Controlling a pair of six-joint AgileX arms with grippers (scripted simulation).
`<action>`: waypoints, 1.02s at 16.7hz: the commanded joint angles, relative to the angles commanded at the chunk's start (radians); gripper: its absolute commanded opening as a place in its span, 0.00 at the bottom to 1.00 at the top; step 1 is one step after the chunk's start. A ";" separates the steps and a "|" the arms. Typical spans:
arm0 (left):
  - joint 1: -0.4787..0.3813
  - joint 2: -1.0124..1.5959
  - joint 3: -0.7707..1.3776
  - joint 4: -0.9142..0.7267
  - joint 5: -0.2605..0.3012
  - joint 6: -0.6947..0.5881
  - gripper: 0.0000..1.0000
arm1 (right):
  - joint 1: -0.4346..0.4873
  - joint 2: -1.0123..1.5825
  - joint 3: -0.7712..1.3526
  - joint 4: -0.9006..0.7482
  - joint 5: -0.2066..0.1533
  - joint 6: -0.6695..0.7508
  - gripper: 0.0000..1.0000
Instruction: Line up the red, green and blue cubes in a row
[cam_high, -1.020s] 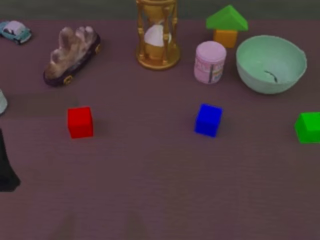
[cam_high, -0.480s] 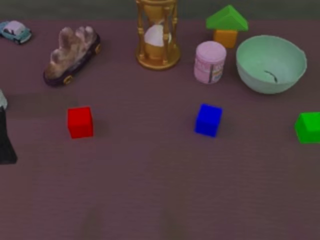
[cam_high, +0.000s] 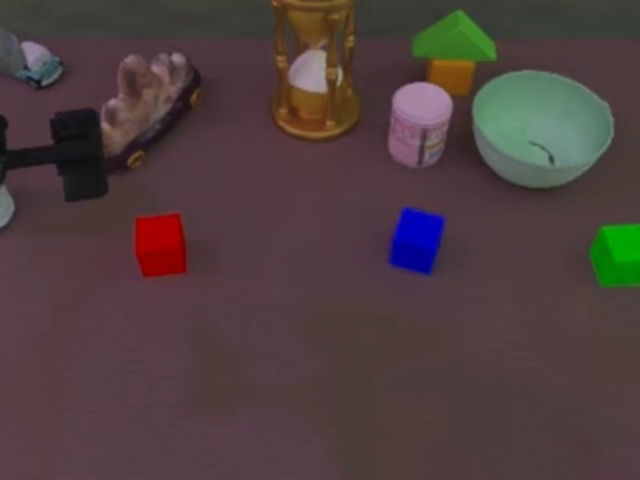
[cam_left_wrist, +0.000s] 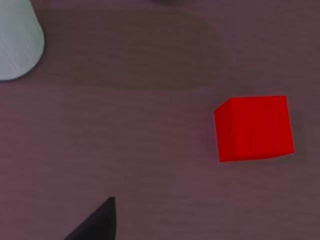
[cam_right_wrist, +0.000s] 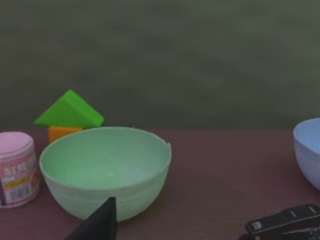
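Note:
The red cube (cam_high: 160, 244) sits at the table's left, the blue cube (cam_high: 417, 240) near the middle and the green cube (cam_high: 616, 254) at the right edge, all apart on the table. My left gripper (cam_high: 78, 155) hovers behind and left of the red cube, open and holding nothing. Its wrist view shows the red cube (cam_left_wrist: 254, 128) off to one side of a single dark fingertip (cam_left_wrist: 100, 220). My right gripper is outside the top view; its one visible fingertip (cam_right_wrist: 100, 222) stands in front of a green bowl (cam_right_wrist: 105, 170), with nothing held.
Along the back stand a toy car (cam_high: 30, 62), a shell ornament (cam_high: 145, 105), an hourglass (cam_high: 315, 70), a pink can (cam_high: 420, 124), a green wedge (cam_high: 454, 37) on an orange block (cam_high: 452, 75), and the green bowl (cam_high: 542, 128). A white object (cam_left_wrist: 17, 40) lies near the left gripper.
My left arm has swung from the front left edge toward the back, and its gripper now reaches in beside the shell ornament. The cubes have not moved.

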 joint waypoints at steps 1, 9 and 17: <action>-0.012 0.110 0.081 -0.058 0.000 -0.018 1.00 | 0.000 0.000 0.000 0.000 0.000 0.000 1.00; -0.090 0.741 0.605 -0.411 0.002 -0.137 1.00 | 0.000 0.000 0.000 0.000 0.000 0.000 1.00; -0.106 0.871 0.729 -0.478 0.003 -0.163 1.00 | 0.000 0.000 0.000 0.000 0.000 0.000 1.00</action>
